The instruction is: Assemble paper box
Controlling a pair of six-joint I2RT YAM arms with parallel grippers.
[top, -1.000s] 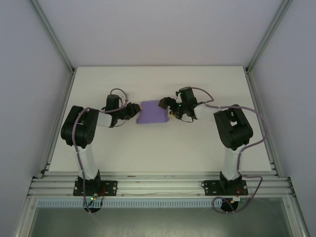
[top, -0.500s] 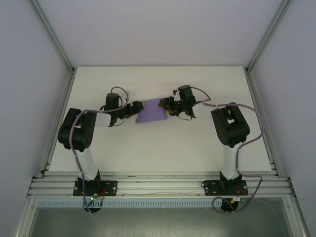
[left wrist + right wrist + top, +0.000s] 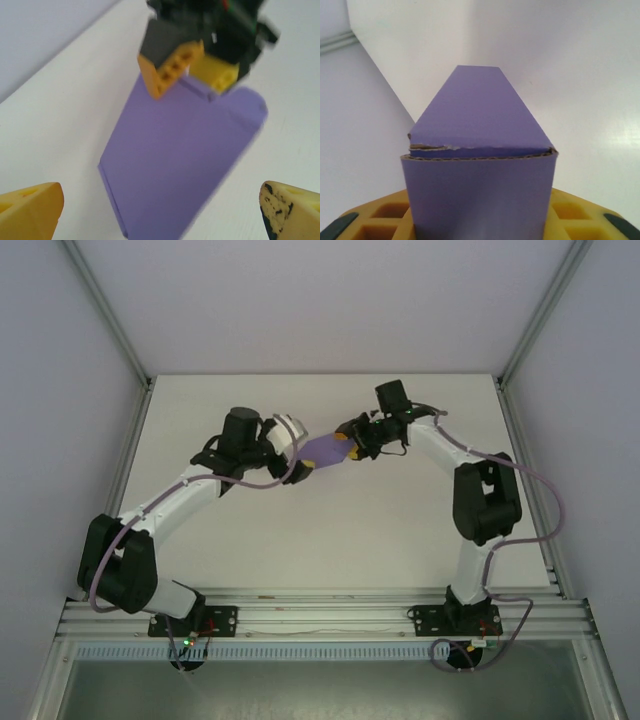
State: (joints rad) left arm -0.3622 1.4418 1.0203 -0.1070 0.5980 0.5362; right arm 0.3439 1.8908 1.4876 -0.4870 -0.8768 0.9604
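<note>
The paper box (image 3: 322,450) is a lavender cardboard box near the table's middle, toward the back. My right gripper (image 3: 352,440) is shut on its right end. In the right wrist view the box (image 3: 477,150) stands between the yellow fingers (image 3: 380,220), and a torn corrugated edge runs across it. In the left wrist view the box (image 3: 185,155) stretches away from me, with the right gripper's fingers (image 3: 170,70) clamped on its far end. My left gripper (image 3: 160,215) is open, one fingertip on each side of the box's near end. From above, the left gripper (image 3: 298,452) sits just left of the box.
A white table (image 3: 320,530) carries the scene, with grey walls on three sides and aluminium rails (image 3: 120,480) along the left and right edges. Both arm bases (image 3: 190,620) are bolted at the near edge.
My left gripper has opened and let go of the box, and its arm has stretched out. My right gripper has closed on the box's right end and lifted it off the table.
</note>
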